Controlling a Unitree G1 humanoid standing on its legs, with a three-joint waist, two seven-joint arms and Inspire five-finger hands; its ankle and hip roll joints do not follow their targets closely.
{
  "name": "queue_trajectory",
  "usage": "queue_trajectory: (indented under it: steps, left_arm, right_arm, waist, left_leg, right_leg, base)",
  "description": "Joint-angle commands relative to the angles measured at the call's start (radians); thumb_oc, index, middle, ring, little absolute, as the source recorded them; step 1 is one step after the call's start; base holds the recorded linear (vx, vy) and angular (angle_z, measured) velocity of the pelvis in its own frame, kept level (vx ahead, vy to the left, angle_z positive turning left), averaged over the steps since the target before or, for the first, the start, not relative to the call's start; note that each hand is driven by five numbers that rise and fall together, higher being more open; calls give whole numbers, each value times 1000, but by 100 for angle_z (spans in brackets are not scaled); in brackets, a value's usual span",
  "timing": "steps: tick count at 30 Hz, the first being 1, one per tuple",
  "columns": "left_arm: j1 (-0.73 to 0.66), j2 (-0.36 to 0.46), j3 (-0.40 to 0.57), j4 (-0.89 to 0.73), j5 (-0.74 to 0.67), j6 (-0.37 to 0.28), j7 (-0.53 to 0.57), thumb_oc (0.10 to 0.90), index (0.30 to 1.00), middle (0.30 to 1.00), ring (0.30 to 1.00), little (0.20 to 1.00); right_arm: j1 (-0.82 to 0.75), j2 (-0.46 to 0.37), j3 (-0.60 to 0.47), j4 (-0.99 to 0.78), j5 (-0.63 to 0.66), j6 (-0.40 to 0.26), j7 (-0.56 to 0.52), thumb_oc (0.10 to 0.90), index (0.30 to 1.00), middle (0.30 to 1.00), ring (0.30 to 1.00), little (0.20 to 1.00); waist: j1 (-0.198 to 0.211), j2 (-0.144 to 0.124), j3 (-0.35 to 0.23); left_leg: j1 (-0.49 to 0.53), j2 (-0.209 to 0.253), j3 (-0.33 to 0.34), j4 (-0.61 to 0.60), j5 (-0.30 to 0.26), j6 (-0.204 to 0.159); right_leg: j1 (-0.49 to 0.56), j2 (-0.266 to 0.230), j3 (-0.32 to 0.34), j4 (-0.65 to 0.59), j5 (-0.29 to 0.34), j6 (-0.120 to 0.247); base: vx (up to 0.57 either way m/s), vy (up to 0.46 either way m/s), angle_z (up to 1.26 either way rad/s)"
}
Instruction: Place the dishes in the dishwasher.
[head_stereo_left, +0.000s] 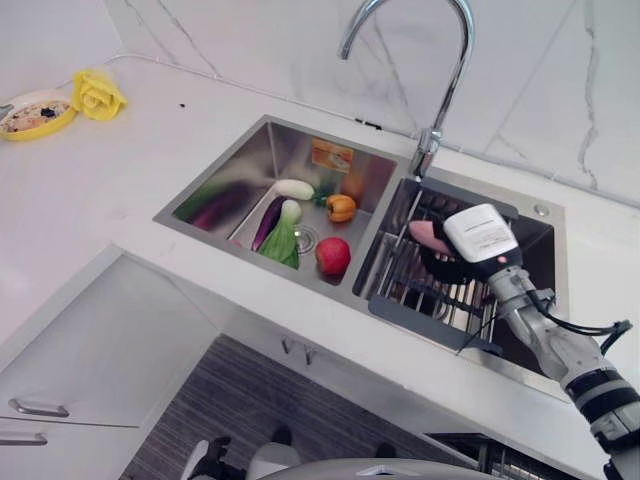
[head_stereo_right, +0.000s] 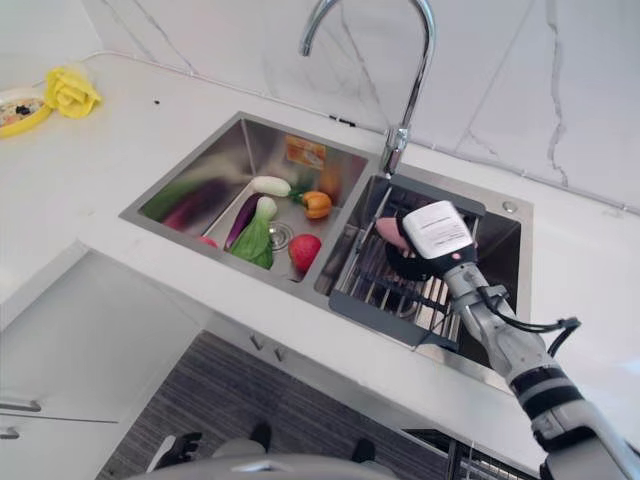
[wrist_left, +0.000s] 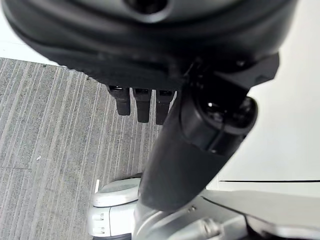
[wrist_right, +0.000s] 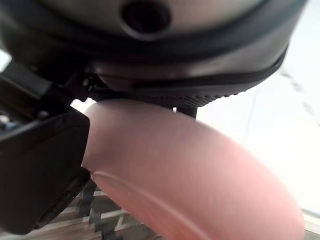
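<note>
Right robot hand (head_stereo_left: 462, 255) grips pink dish (wrist_right: 190, 175) above rack (head_stereo_left: 420, 290).

Head stereo pair looked down at the sink (head_stereo_left: 260, 170) from above.
Both eyes shared the basin and rack (head_stereo_right: 400, 290). Left wrist cam faced the floor (wrist_left: 45, 130); right wrist cam sat very close on a pink dish (wrist_right: 190, 175).

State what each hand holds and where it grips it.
The right hand holds a pink dish by its rim, over the rack in the sink's right basin. The left hand holds nothing, fingers straight above the floor.
</note>
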Motion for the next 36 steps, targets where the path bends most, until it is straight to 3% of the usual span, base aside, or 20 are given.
queue_trajectory:
  steps: [1, 7, 15, 21, 26, 29, 30, 32, 33, 34, 35, 36]
  left_arm:
    - [-49, -25, -56, 63, 8, -20, 37, 800, 900, 900, 900, 900]
    - [-25, -16, -49, 23, 22, -9, 59, 800, 900, 900, 900, 900]
    - [-20, -20, -44, 24, 16, 1, 77, 800, 900, 900, 900, 900]
    - [-23, -19, -41, 11, -3, 25, 96, 800, 900, 900, 900, 900]
    - [-40, -12, -30, 12, -5, 28, 94, 800, 900, 900, 900, 900]
    - [-58, -4, -29, 6, -23, 11, 113, 800, 900, 900, 900, 900]
    - [-61, -4, -39, 7, -22, 5, 118, 800, 900, 900, 900, 900]
    - [-69, -5, -45, 10, -17, 4, 117, 800, 900, 900, 900, 900]
    - [-71, -3, -57, 13, -2, 5, 112, 800, 900, 900, 900, 900]
    - [-70, -3, -56, 13, -2, 5, 112, 800, 900, 900, 900, 900]
    - [-77, 6, -66, 19, 32, 10, 101, 800, 900, 900, 900, 900]
    - [-77, 6, -66, 19, 32, 10, 101, 800, 900, 900, 900, 900]
  right_arm:
    - [-69, 46, -151, -182, 271, -29, -158, 400, 300, 300, 300, 300]
    - [-46, 146, -224, -403, 435, -126, -156, 400, 300, 300, 300, 300]
    - [-55, 216, -256, -483, 580, -164, -163, 400, 300, 300, 300, 300]
    - [-47, 326, -296, -557, 884, -237, -168, 400, 300, 300, 300, 300]
    - [-31, 309, -327, -610, 933, -253, -135, 400, 300, 300, 300, 300]
    - [-102, 307, -291, -613, 952, -277, -128, 400, 300, 300, 300, 300]
    - [-129, 300, -290, -619, 951, -277, -114, 400, 300, 300, 300, 300]
    - [-129, 291, -306, -627, 928, -268, -120, 400, 300, 300, 300, 300]
    - [-133, 300, -319, -633, 908, -254, -131, 400, 300, 300, 300, 300]
    - [-133, 300, -319, -634, 907, -253, -132, 400, 300, 300, 300, 300]
    - [-138, 301, -328, -644, 884, -241, -133, 400, 300, 300, 300, 300]
    - [-138, 301, -328, -644, 884, -241, -133, 400, 300, 300, 300, 300]
  waist:
    - [15, -13, -49]
    - [9, -7, -44]
    - [-1, -3, -43]
    - [-25, 4, -32]
    - [-57, 0, -8]
    - [-45, -18, 12]
    - [-51, -13, 15]
    - [-60, -8, 12]
    - [-82, -12, 7]
    - [-74, -14, 6]
    - [-106, -24, 9]
    - [-106, -24, 9]
  left_leg:
    - [-42, 5, -8, 0, 54, -22]
    - [-37, 3, 3, 0, 52, -22]
    - [-28, 0, 13, 0, 48, -18]
    - [-34, 4, 22, 0, 57, -21]
    - [-90, -8, 35, 75, 58, -31]
    - [-111, -81, -158, 186, -38, -40]
    - [-91, -92, -250, 173, -67, -18]
    - [-75, -97, -246, 125, -54, -2]
    - [-51, -106, -231, 72, -31, 26]
    - [-49, -106, -222, 68, -29, 27]
    - [-23, -124, -165, 31, -20, 52]
    - [-23, -124, -165, 31, -20, 52]
  right_leg:
    - [76, -75, 13, 57, -88, 72]
    - [75, -73, 23, 57, -90, 68]
    - [75, -74, 34, 58, -90, 66]
    - [62, -67, 43, 63, -90, 59]
    - [45, -74, 63, 55, -78, 55]
    - [-16, -85, 171, 61, -55, 50]
    - [-70, -85, 244, 73, -28, 62]
    - [-94, -93, 270, 85, -14, 70]
    - [-139, -113, 306, 112, 17, 94]
    - [-145, -113, 315, 116, 16, 95]
    - [-179, -135, 364, 141, 63, 125]
    - [-179, -135, 364, 141, 63, 125]
  base:
    - [0, 0, 0]
    - [1, -1, -1]
    - [2, -2, -6]
    - [-7, -3, -1]
    - [-39, -1, 1]
    - [-161, 60, -19]
    - [-172, 260, -78]
    - [-90, 272, -158]
    - [-58, 222, -151]
    - [-97, 444, -88]
    - [-39, 228, -25]
    - [-41, 229, -68]
